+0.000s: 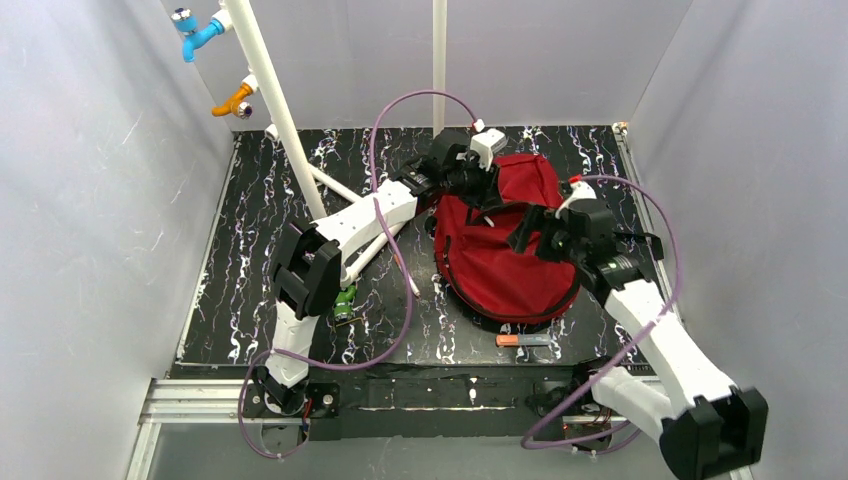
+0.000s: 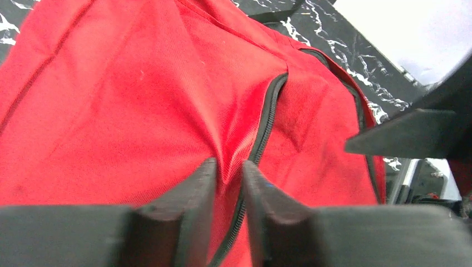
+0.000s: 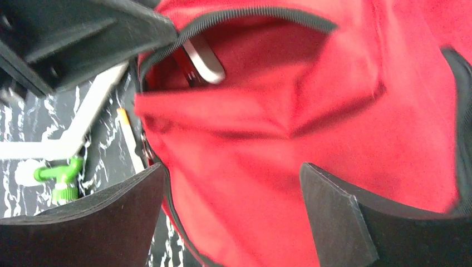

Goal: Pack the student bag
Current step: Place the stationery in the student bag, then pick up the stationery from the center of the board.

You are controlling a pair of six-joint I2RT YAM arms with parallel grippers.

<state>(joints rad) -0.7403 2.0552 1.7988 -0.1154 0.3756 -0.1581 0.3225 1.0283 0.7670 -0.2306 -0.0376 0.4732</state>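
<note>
The dark-red student bag [image 1: 500, 262] lies on the black marbled table, right of centre. My left gripper [image 1: 482, 192] is over its far end, shut on a pinched fold of red fabric right beside the dark zip [image 2: 261, 130]; the fold stands up between the fingertips [image 2: 229, 173]. My right gripper [image 1: 528, 228] is open and empty, its jaws wide apart just above the bag's red cloth [image 3: 234, 192]. In the right wrist view the zip mouth [image 3: 245, 14] gapes open, and a white rounded object [image 3: 205, 60] shows inside.
An orange-and-grey marker [image 1: 522, 340] lies near the front edge. A thin orange-tipped pen [image 1: 405, 265] lies left of the bag, also in the right wrist view [image 3: 129, 139]. A green object [image 1: 345, 300] sits by the left arm. A white pipe frame [image 1: 280, 110] with taps stands at the back left.
</note>
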